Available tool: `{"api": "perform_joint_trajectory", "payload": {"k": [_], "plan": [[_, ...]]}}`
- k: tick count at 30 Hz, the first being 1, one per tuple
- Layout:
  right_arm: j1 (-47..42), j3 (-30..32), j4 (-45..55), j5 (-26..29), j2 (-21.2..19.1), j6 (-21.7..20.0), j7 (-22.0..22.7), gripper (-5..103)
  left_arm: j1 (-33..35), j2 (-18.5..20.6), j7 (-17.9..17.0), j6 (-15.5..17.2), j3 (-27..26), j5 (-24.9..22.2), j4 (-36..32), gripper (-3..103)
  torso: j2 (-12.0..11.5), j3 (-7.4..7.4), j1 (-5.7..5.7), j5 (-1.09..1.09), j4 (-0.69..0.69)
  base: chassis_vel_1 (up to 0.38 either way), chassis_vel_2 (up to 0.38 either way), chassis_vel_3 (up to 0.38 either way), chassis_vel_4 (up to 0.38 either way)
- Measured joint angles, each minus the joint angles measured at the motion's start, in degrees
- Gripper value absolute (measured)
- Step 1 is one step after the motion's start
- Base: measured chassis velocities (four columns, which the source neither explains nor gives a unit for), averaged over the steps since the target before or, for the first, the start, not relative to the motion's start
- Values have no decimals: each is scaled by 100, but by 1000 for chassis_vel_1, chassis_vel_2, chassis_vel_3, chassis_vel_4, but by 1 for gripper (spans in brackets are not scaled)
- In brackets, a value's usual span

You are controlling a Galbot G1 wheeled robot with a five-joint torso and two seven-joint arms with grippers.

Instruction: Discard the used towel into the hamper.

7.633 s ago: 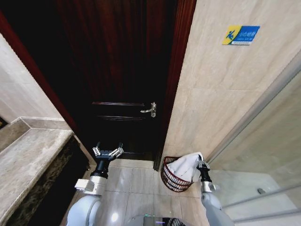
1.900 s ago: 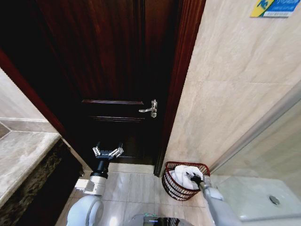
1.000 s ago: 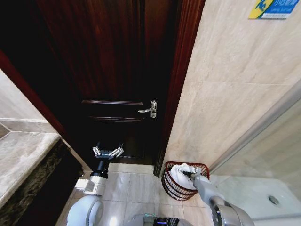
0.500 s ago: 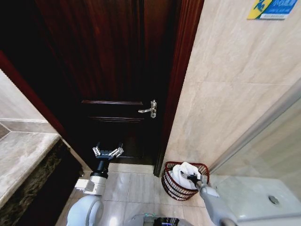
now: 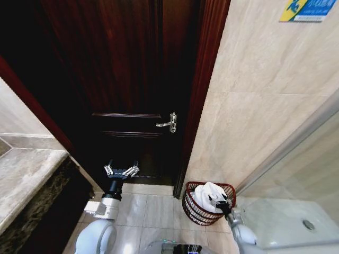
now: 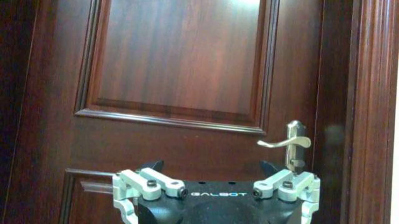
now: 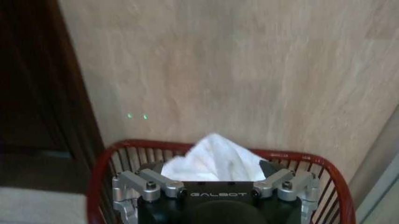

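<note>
The white towel (image 5: 207, 193) now sits inside the red-brown hamper (image 5: 190, 205) by the wall. The right gripper (image 5: 221, 202) has let go, fingers spread wide, and is still over the hamper. The job looks done. The left gripper (image 5: 121, 171) waits open near the door (image 5: 132, 79).

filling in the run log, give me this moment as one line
towel: in hamper, peak above rim | right tool: open, over hamper, off towel | left tool: open, idle before door
</note>
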Motion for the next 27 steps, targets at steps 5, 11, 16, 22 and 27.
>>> {"api": "perform_joint_trajectory", "payload": {"k": [5, 11, 16, 22, 27], "plan": [[-722, 75, 1073, -6, 237, 177, 202, 100, 0, 0, 0, 0, 0, 0, 0, 100, 1, 0, 1, -1, 0, 0, 0, 0, 0], [-1772, 129, 2457, -5, 632, 474, 647, 100, 0, 0, 0, 0, 0, 0, 0, 100, 2, 1, 1, -5, -1, 0, 0, 0, 0], [-2166, 79, 3157, -135, 827, 568, 763, 100, 0, 0, 0, 0, 0, 0, 0, 100, 2, 1, 1, -5, 0, 0, 0, 0, 0], [-2525, -4, 4169, -468, 1079, 617, 808, 100, 0, 0, 0, 0, 0, 0, 0, 100, 2, 1, 2, -3, 0, 0, 0, 0, 0], [-2663, -27, 4665, -623, 1137, 583, 861, 100, 0, 0, 0, 0, 0, 0, 0, 100, 2, 2, 2, -4, 0, 0, 0, 0, 0]]}}
